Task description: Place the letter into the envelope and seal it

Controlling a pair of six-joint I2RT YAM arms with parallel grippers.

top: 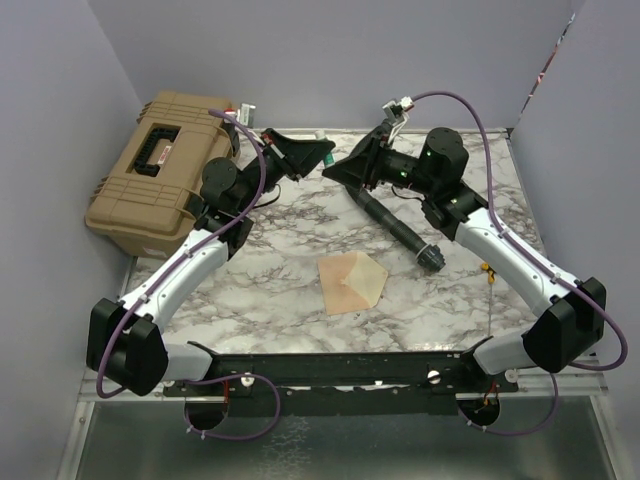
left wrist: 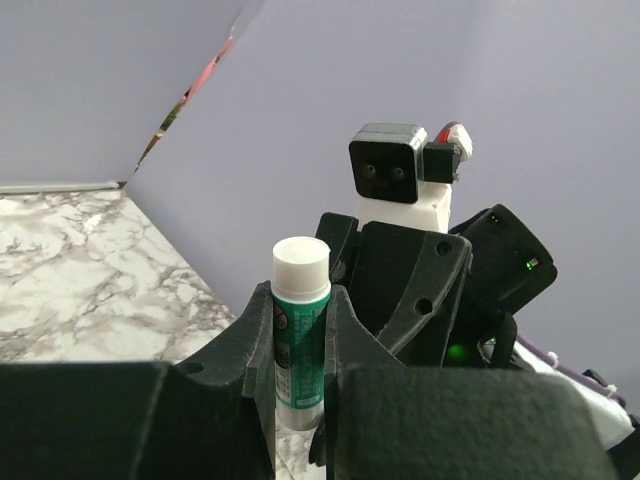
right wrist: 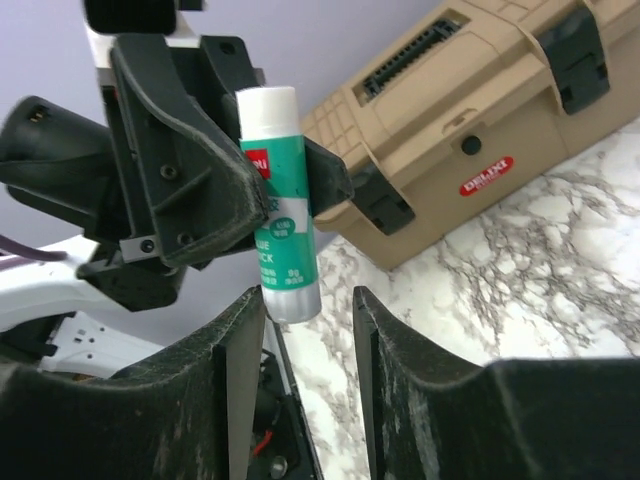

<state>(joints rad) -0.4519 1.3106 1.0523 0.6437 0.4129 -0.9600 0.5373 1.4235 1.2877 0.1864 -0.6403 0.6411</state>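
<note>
The envelope lies flat mid-table, with its paler pointed flap open toward the right. The letter is hidden from view. Far behind it, both arms meet in the air. My left gripper is shut on a green glue stick with a white cap, held upright. In the right wrist view the glue stick hangs from the left gripper's fingers. My right gripper stands open, and the stick's lower end sits just at its fingertips, closer to the left one.
A tan hard case sits at the table's back left, and is also seen as the case behind the stick. A black rod-shaped part lies right of the middle. Purple walls close in the back and sides.
</note>
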